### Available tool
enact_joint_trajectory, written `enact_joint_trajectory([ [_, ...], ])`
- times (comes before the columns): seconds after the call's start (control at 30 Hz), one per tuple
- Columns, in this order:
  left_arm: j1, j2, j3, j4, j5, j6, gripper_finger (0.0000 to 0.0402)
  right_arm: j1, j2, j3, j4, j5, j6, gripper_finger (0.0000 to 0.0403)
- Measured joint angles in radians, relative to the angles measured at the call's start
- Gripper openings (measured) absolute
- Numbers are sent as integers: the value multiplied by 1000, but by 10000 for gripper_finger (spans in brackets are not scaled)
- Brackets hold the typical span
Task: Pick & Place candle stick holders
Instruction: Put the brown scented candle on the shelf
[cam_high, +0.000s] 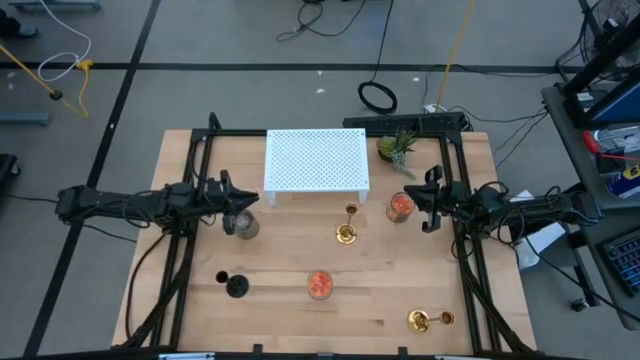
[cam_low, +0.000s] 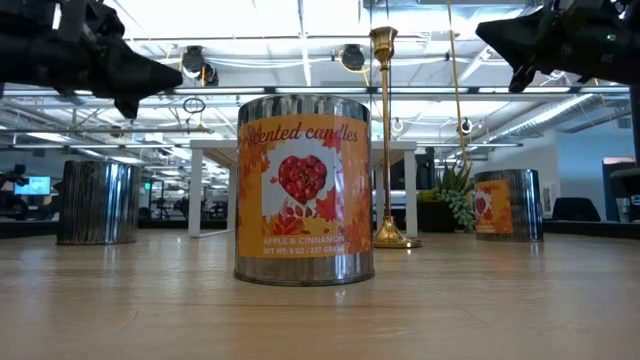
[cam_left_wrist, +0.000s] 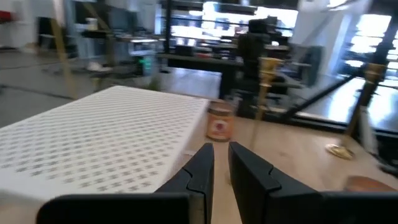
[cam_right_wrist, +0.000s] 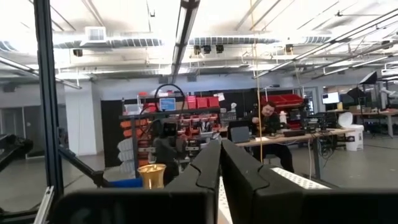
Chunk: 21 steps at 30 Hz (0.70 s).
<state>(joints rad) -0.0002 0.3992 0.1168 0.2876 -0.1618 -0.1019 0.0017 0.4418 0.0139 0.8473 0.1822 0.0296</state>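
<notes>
Six candle stick holders are spread over the wooden table. One gold stemmed holder (cam_high: 347, 226) stands upright at the middle. The other (cam_high: 428, 320) stands upright near the front right. The black stemmed holder (cam_high: 233, 285) stands front left. The grey glass cup (cam_high: 246, 226) stands left, one orange cup (cam_high: 320, 285) front centre, and the other (cam_high: 400, 206) right of centre. My left gripper (cam_high: 252, 200) hangs above the table by the grey cup, empty, its fingers a narrow gap apart (cam_left_wrist: 221, 163). My right gripper (cam_high: 422, 200) hangs beside the right orange cup, shut and empty (cam_right_wrist: 221, 158).
A white perforated stand (cam_high: 316, 160) stands at the far centre of the table. A small green potted plant (cam_high: 397, 147) is at its right. Black frame rails (cam_high: 186, 250) run along both table sides. Bare wood lies between the holders.
</notes>
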Motion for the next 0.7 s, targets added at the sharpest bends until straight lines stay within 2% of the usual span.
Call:
enact_joint_trajectory([
  [0.13,0,0,0,1,67,9,84,0,9,0,-9,-3,0,50],
  [0.43,0,0,21,-32,75,18,173,0,44,0,-11,-3,-21,152],
  [0.57,0,0,78,-116,74,22,183,0,61,0,-13,-4,-42,174],
  [0.7,0,0,149,-227,64,40,184,0,69,1,-14,-4,-70,178],
])
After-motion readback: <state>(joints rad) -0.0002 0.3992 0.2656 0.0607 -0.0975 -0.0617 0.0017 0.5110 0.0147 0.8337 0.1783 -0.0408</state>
